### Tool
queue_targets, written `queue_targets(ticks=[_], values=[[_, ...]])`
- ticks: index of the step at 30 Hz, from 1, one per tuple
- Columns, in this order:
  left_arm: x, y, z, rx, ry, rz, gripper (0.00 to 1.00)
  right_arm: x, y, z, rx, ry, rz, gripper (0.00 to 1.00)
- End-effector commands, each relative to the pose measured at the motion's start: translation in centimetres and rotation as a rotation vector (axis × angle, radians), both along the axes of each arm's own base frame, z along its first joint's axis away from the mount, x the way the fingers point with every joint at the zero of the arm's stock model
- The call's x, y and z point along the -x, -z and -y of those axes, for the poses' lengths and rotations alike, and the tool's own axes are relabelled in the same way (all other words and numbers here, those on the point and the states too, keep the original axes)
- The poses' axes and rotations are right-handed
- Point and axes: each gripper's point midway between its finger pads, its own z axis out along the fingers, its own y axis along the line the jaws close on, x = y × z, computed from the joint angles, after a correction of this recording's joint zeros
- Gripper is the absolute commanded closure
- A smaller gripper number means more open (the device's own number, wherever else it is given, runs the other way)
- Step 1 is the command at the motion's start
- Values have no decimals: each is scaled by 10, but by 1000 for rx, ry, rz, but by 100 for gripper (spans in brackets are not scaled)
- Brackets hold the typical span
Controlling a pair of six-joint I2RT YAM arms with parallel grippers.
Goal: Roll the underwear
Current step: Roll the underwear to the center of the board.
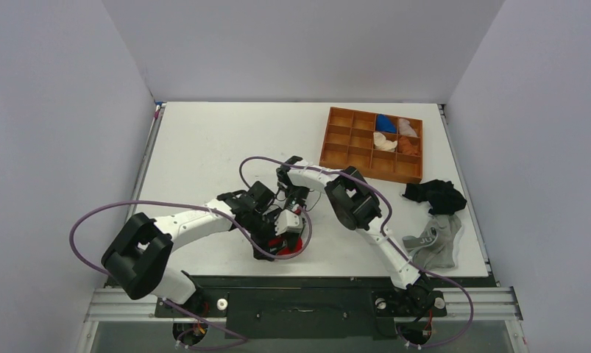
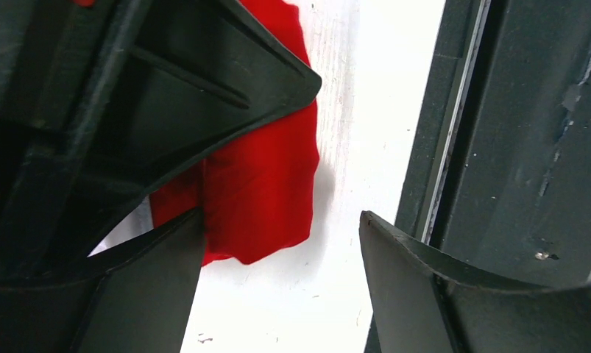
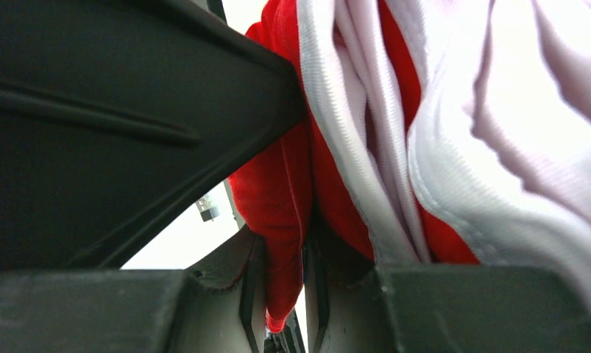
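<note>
Underwear [image 1: 298,245] of bright red fabric lies bunched near the front edge of the smooth white table [image 1: 204,147], under both arms' tips. From the left wrist, the left gripper [image 2: 281,283] stands wide apart and holds nothing, with a flat red flap just beside one finger. From the right wrist, the right gripper [image 3: 286,268] pinches a red fold next to ribbed white trim.

walls: plain pale grey back wall [image 1: 299,44] and side walls [image 1: 49,110] | table [image 1: 204,140]: white top | near edge: aluminium rail [image 1: 123,305] | light: even, soft, from overhead
</note>
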Motion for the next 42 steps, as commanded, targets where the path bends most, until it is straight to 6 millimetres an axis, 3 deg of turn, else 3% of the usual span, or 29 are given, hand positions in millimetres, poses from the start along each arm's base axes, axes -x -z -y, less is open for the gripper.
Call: queue_targets(ticks=[1,10,14,25,30,34,40,42], values=[[-9,0,12,30,12,99,28,-31,32,-8,-105,-43,198,100],[-24,4,14,6,-53,243,28,-29,32,-8,-105,-36,192,100],[-19,13,15,-22,-42,239,33,-29,36,-6,-95,-40,192,100],[-10,30,9,-93,0,225,55,-31,34,-5,-100,-30,191,100],[-5,38,8,-125,19,187,75,-31,31,-7,-109,-26,190,100],[-1,42,4,-144,30,170,98,-34,26,-8,-118,-13,192,100],[-8,35,1,-128,48,236,100,-40,15,-6,-137,24,223,92],[-12,34,0,-133,56,260,100,-42,13,-4,-137,43,244,96]])
